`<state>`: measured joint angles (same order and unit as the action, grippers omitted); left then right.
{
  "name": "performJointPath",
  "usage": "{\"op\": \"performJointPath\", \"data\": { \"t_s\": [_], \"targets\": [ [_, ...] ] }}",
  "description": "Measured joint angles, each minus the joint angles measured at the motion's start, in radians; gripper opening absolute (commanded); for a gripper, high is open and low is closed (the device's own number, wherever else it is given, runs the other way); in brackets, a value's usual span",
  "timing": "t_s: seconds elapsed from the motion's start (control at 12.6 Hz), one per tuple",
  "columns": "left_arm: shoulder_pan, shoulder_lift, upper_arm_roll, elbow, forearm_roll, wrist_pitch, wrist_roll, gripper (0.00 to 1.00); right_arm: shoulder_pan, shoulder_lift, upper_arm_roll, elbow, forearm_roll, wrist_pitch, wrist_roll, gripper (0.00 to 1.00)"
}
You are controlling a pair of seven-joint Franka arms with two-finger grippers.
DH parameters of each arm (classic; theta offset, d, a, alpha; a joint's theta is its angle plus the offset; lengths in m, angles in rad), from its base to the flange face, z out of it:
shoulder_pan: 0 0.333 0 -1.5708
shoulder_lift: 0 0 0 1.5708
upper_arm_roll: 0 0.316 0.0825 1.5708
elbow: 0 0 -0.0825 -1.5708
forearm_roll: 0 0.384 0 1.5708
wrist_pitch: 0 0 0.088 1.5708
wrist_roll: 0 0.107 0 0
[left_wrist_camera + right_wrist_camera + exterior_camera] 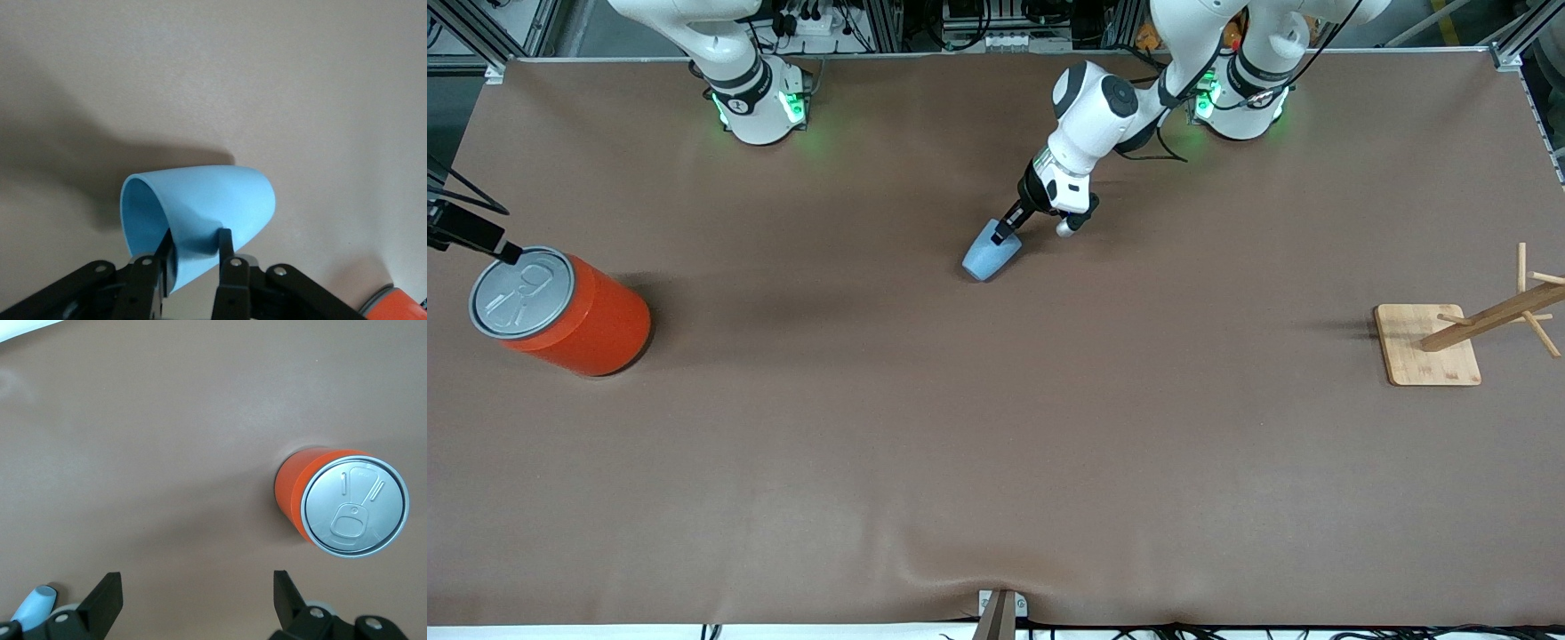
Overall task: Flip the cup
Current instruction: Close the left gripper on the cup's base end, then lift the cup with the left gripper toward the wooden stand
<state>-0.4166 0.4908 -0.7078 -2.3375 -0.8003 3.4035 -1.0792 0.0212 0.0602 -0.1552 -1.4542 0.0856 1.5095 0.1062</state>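
Cup: you are looking at the light-blue cup lying on its side near the middle of the table, toward the robots' bases, its mouth facing the left arm.
Left gripper: the left gripper is closing on the cup's rim wall, one finger inside the mouth and the other on the outer surface, jaws still apart around the thin wall.
Right gripper: the right gripper is hanging with its fingers spread wide and holding nothing, looking down on the table near the orange can; that arm is waiting.
Risk, slip: you are closing on only a small patch of rim, so the tapered cup may be swivelling between the pads as you lift.
Risk, crush: the wall is not squeezed yet; squeezing too hard may be deforming it and popping it free.
Risk, roll: if it drops, it may be rolling away across the brown mat.
Clear of trouble: the wooden rack is standing well apart.
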Motion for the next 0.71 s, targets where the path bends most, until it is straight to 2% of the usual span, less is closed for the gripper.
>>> {"op": "performJointPath", "data": {
  "t_s": [0.48,0.71],
  "targets": [
    [0.01,-0.007,0.004,0.05,0.0,0.015,0.028,0.0,0.0,0.0,0.0,0.0,0.0,0.0,0.0,1.0],
    [0.05,-0.052,0.008,0.08,0.0,0.016,0.039,0.0,0.0,0.0,0.0,0.0,0.0,-0.001,0.0,1.0]
  ]
}}
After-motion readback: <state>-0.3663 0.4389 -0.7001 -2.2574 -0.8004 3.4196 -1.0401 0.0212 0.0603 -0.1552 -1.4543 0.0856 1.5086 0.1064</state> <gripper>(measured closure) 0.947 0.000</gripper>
